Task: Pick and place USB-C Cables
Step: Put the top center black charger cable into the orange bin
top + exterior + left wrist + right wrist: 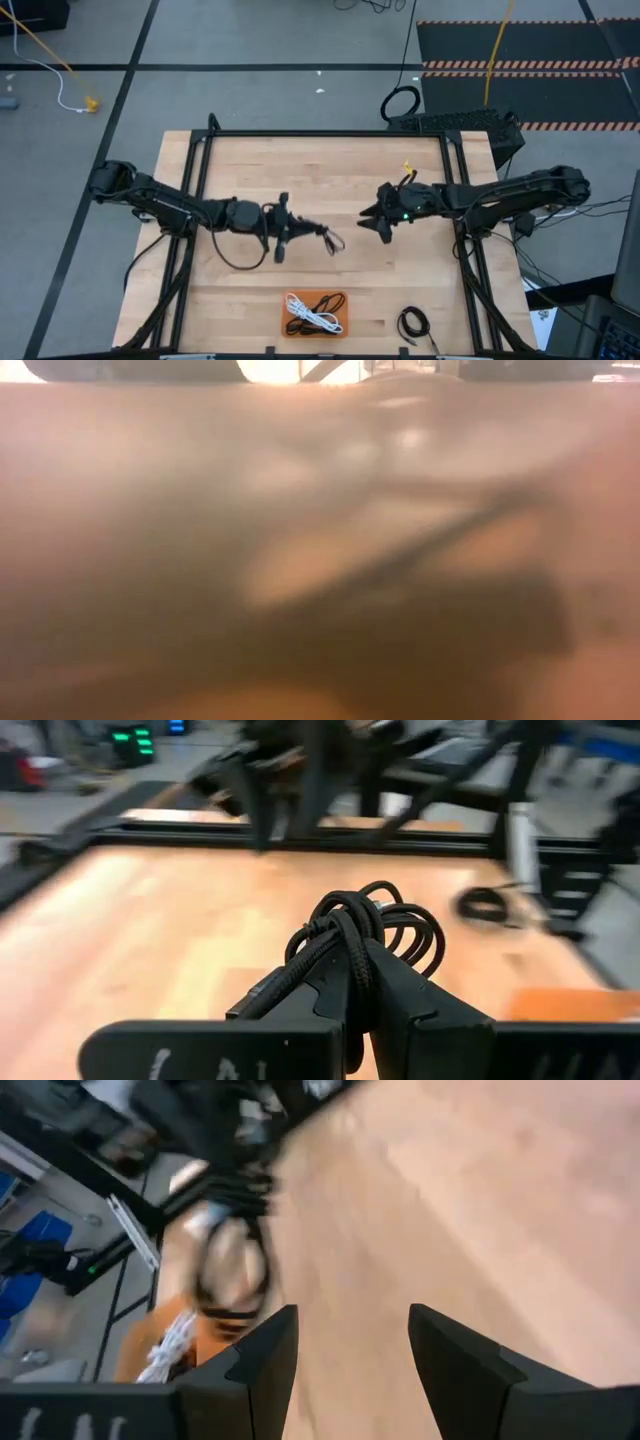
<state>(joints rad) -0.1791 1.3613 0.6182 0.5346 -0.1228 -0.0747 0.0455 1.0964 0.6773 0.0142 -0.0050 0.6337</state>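
My left gripper (pixel 308 234) is over the middle of the table, shut on a black USB-C cable bundle (pixel 331 241), which also shows in the left wrist view (pixel 385 925). My right gripper (pixel 373 224) hovers open just to the right of it, touching nothing (pixel 350 1345). An orange tray (pixel 340 322) at the near edge holds a white cable (pixel 308 314) and a black cable (pixel 327 300). One more black cable coil (pixel 413 322) lies flat on the table right of the tray. The low view is a blur. My left gripper pinches the black bundle (pixel 345 935) between its two fingers, with several strands of the coil running between the fingertips (pixel 385 970). The fingers reach about level, from the table's left. The coil's loops (pixel 415 925) stick out past the fingertips, and the bundle looks clear of the table.
A black frame rail (pixel 330 133) runs round the wooden table (pixel 250 170). A large black cable ring (pixel 400 103) and a yellow cord (pixel 495 50) lie on the floor beyond the far edge. Bare wood lies between the grippers and the tray.
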